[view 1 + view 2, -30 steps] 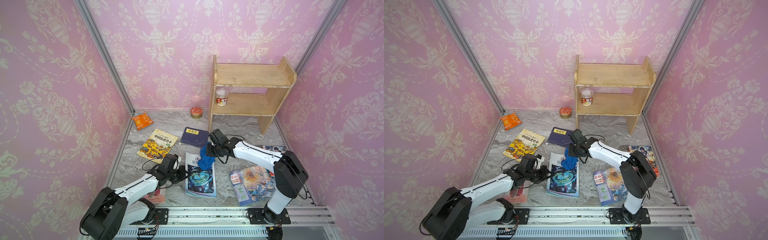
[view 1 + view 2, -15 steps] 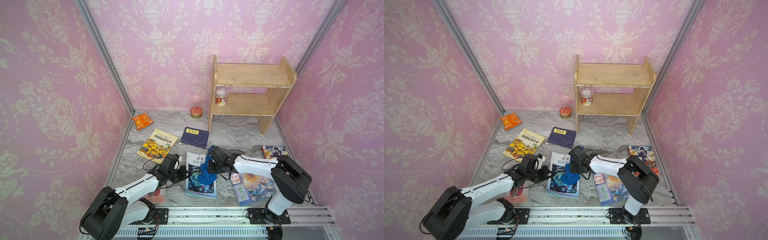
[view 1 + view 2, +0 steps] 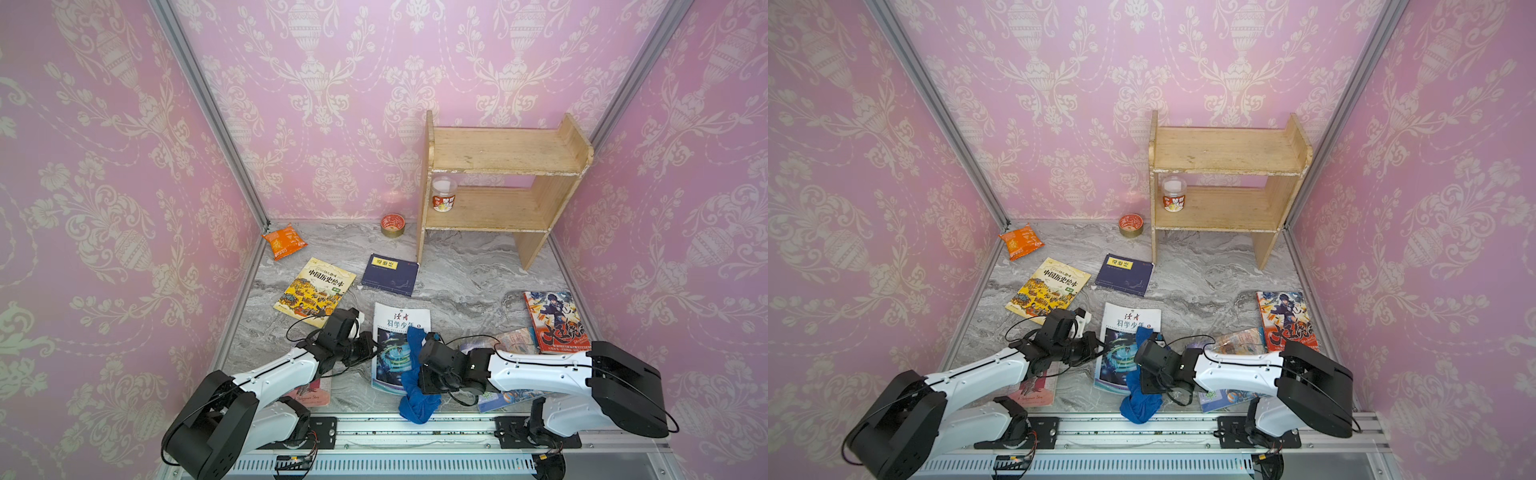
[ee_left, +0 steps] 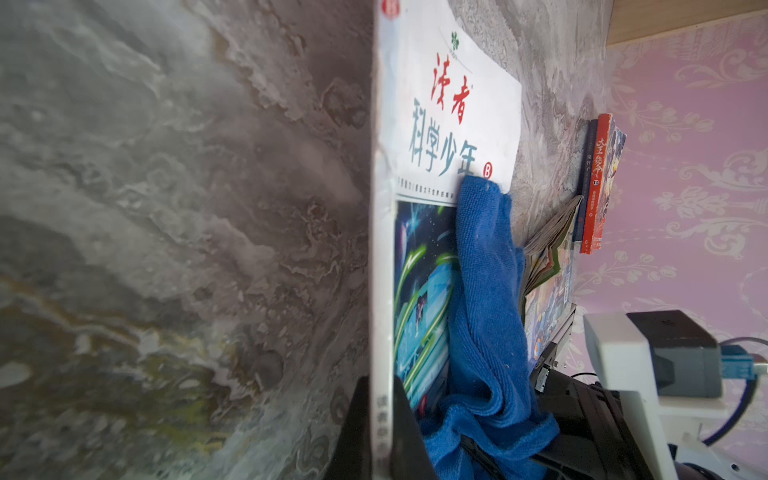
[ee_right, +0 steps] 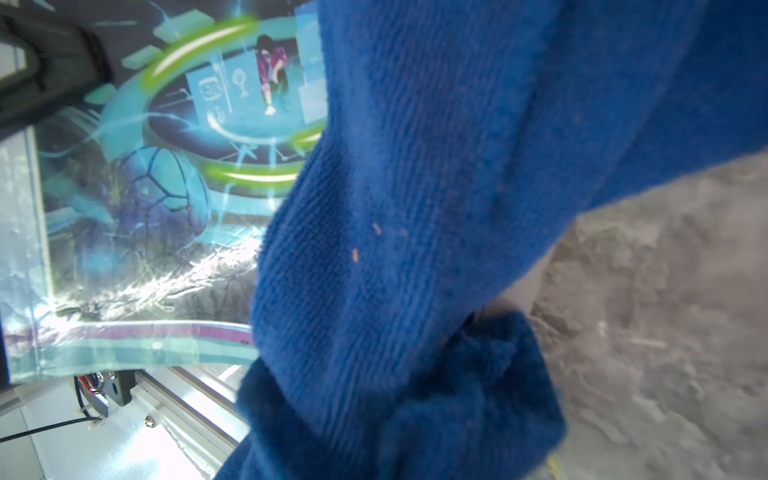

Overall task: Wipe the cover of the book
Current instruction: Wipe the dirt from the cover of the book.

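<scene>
Blue cloth (image 3: 417, 400) trails down the right side of the book (image 3: 401, 323), which lies face up on the marble-patterned table (image 3: 465, 266), close to its front edge and between the two arms. We see the left arm (image 3: 282, 370) stretched low and diagonal from its base at the front rail (image 3: 374, 430). Its wrist is tilted down toward the tabletop, and the left pincer (image 3: 372, 348) is clamped on the book's left edge. The left wrist view shows one finger (image 4: 357, 432) on either side of the spine. The right arm (image 3: 536, 368) lies almost flat along the front of the table, its forearm pointing across toward the book and passing over a colourful magazine (image 3: 515, 338). The right pincer (image 3: 423, 376) is closed on the cloth, whose upper end rests on the cover just below the white title band. Its bunched lower end spills past the book's near edge. In the right wrist view the cloth (image 5: 415, 249) fills most of the frame, so we cannot make out the fingertips themselves.
</scene>
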